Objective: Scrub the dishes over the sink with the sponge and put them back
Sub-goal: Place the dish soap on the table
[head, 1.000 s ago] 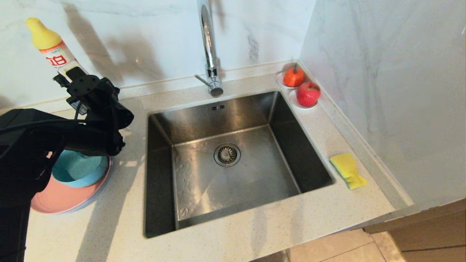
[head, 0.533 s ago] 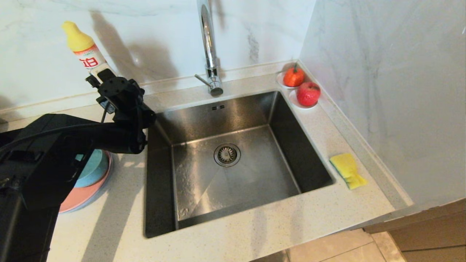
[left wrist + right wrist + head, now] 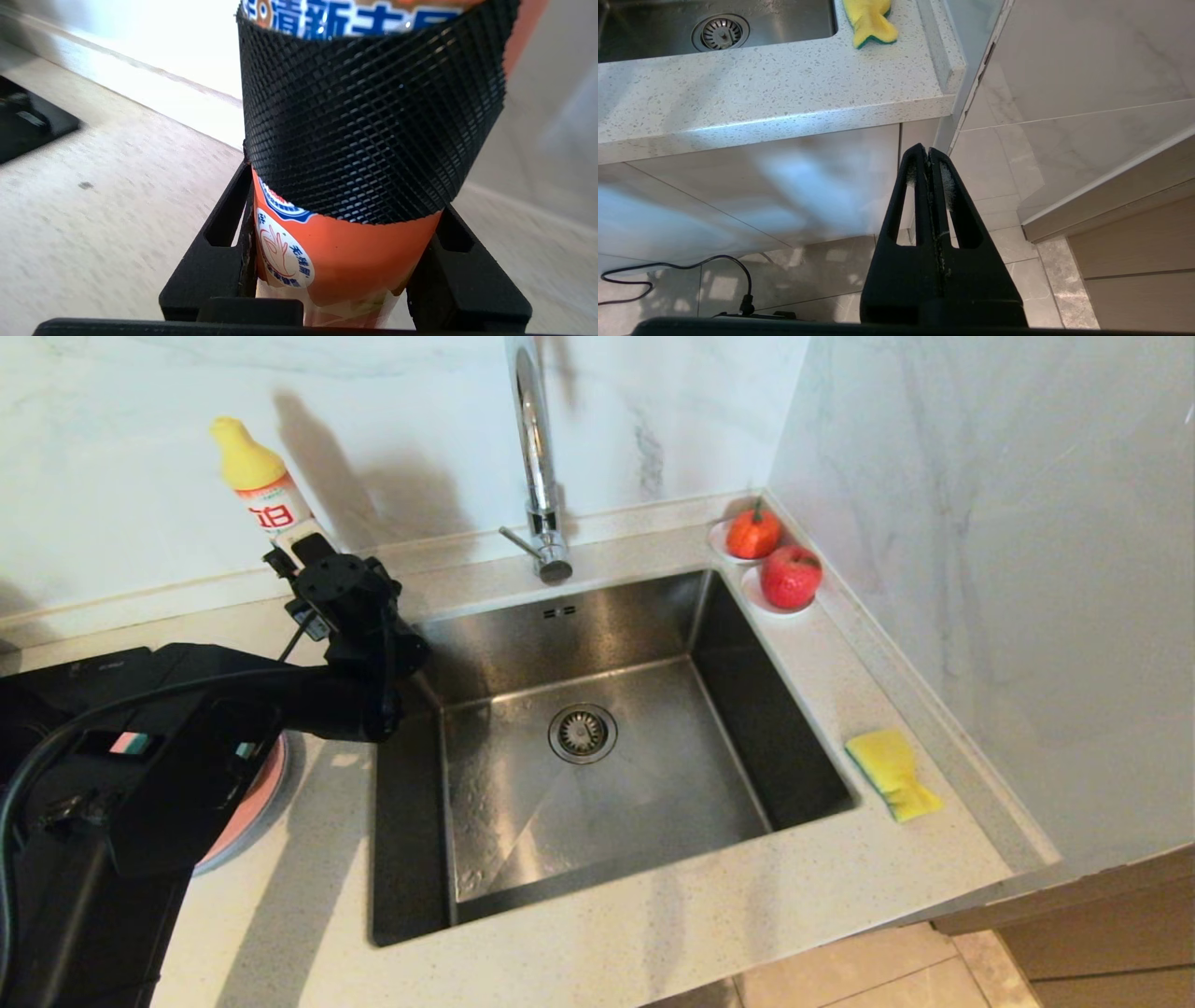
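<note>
Our left gripper (image 3: 303, 553) clasps the detergent bottle (image 3: 259, 485) above the sink's (image 3: 597, 756) rear-left corner; we lower it upright toward the counter beside the sink. Sponge (image 3: 892, 773) lies right of the sink; the right gripper (image 3: 930, 161) hangs clenched past the counter's front edge.

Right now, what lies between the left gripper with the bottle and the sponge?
In the head view, the sink separates the left gripper, shut on the soap bottle, from the sponge.

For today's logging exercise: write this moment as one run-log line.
left gripper: shut on detergent bottle, by sink | right gripper: shut, parked past counter's front edge | sponge: untouched
</note>
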